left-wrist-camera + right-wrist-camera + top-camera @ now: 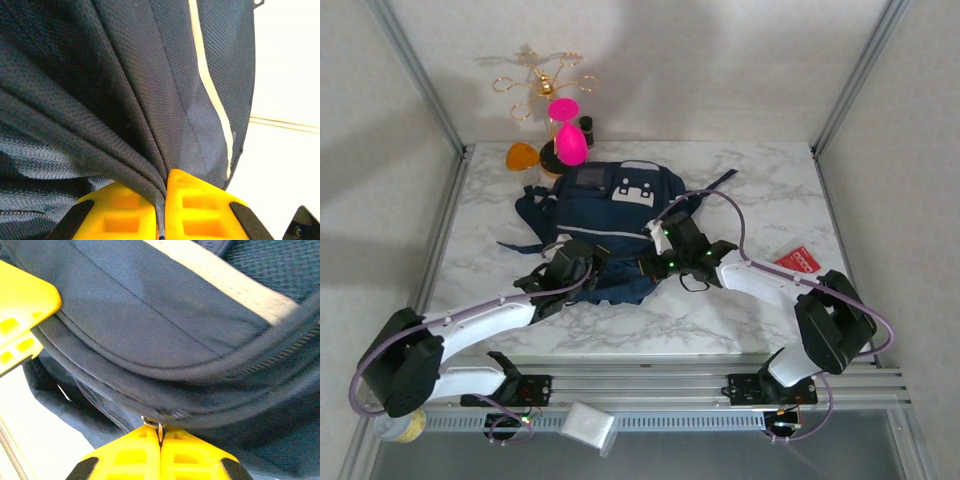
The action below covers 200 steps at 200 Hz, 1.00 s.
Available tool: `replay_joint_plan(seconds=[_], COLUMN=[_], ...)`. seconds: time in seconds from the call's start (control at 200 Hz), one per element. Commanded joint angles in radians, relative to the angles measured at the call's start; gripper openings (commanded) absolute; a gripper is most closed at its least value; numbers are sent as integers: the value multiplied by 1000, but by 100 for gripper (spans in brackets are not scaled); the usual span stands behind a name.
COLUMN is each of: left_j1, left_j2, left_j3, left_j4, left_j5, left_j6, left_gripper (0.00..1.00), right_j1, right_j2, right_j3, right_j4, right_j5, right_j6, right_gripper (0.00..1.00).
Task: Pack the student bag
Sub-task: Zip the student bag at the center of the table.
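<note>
The student bag, a large navy backpack with pale patches near its top, lies in the middle of the marble table. My left gripper sits at the bag's near left edge. In the left wrist view that gripper is shut on a thick fold of the bag's navy fabric, beside a pale stripe. My right gripper is at the bag's near right edge. In the right wrist view it is shut on a small metal zipper pull under the bag's seam.
Behind the bag stand a pink egg-shaped object, an orange piece, a small dark bottle and a gold wire stand. A red packet lies at the right. A white packet rests on the front rail.
</note>
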Motion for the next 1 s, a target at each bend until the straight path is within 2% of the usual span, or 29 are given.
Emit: replay_joint_plan(seconds=[0.0,0.275,0.541,0.666,0.776,0.866,0.996], left_j1=[104,274,414,429,429,428,434], left_j2=[-68,-143,-164,-169,-171,-176,-208], left_j3=[-28,-47,-39,-49,-52,-47,-42], left_j4=[-157,-236,-276,-242,-211,-184,-140], left_j5=[-129,-37,49,95,134,172,211], left_j6=[129,312,439,444,424,390,306], left_gripper=[0,0,0,0,0,0,0], right_j1=[-41,-49,-91,-89,-33,6,28], right_j2=[-55,-66,-24,-7,18,79,180], right_j3=[-23,8,41,50,71,127,211], right_j4=[-42,-4,-51,-23,50,62,64], right_j5=[141,148,256,170,62,41,-6], right_j6=[-77,-220,-211,-199,-185,-167,-168], right_gripper=[0,0,0,0,0,19,32])
